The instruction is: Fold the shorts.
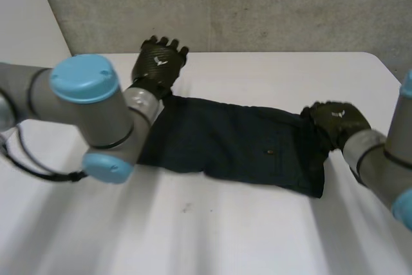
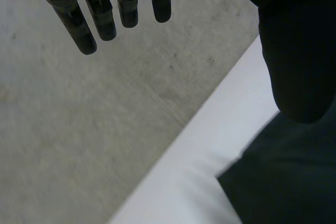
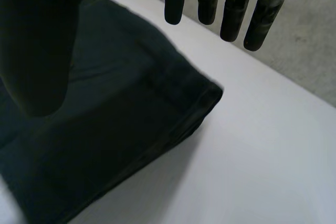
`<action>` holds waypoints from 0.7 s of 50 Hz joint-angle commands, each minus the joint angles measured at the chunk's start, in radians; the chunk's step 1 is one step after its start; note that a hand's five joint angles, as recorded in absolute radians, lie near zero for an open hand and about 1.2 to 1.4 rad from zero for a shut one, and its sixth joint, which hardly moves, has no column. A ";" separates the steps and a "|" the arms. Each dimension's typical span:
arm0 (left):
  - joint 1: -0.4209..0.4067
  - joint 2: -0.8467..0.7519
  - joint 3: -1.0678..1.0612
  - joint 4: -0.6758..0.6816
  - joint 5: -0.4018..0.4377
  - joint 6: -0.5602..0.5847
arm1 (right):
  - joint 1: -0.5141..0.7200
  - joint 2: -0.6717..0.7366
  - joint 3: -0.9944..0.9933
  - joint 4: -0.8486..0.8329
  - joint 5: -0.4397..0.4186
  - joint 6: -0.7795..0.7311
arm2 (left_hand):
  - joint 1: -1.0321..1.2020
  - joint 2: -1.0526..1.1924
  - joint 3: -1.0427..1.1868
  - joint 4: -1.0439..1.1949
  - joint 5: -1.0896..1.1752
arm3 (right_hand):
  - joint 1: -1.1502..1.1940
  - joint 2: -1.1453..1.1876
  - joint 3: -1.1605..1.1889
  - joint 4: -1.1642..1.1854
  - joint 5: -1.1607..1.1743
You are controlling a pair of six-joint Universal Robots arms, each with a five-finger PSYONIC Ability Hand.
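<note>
In the wrist views we saw the left hand [image 2: 100,17] and right hand [image 3: 233,11] straight-fingered, empty; overhead, dark navy fabric shorts [image 1: 238,143] lay flat.

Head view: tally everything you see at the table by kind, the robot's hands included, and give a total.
dark shorts: 1
black robot hands: 2, the left hand and the right hand
white table: 1
Total: 4
</note>
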 commanded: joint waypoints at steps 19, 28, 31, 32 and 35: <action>0.035 0.228 -0.386 -0.016 0.004 -0.185 | -0.072 0.050 0.248 -0.281 -0.001 -0.009 | -0.017 -0.025 -0.038 -0.031 -0.047 | 1.191 1.176 1.165 1.159 1.151; 0.071 0.294 -0.406 -0.017 0.006 -0.187 | -0.191 -0.022 0.244 -0.200 -0.026 -0.173 | -0.017 -0.025 -0.038 -0.031 -0.047 | 1.191 1.176 1.165 1.159 1.151; 0.077 0.320 -0.419 -0.017 0.006 -0.187 | -0.212 -0.037 0.208 -0.160 -0.036 -0.234 | -0.017 -0.025 -0.038 -0.031 -0.047 | 1.191 1.176 1.165 1.159 1.151; 0.078 0.326 -0.422 -0.017 0.006 -0.187 | -0.214 -0.042 0.198 -0.152 -0.038 -0.244 | -0.017 -0.025 -0.038 -0.031 -0.047 | 1.191 1.176 1.165 1.159 1.151; 0.086 0.346 -0.434 -0.017 0.006 -0.187 | -0.214 -0.065 0.159 -0.120 -0.038 -0.273 | -0.017 -0.025 -0.038 -0.031 -0.047 | 1.191 1.176 1.165 1.159 1.151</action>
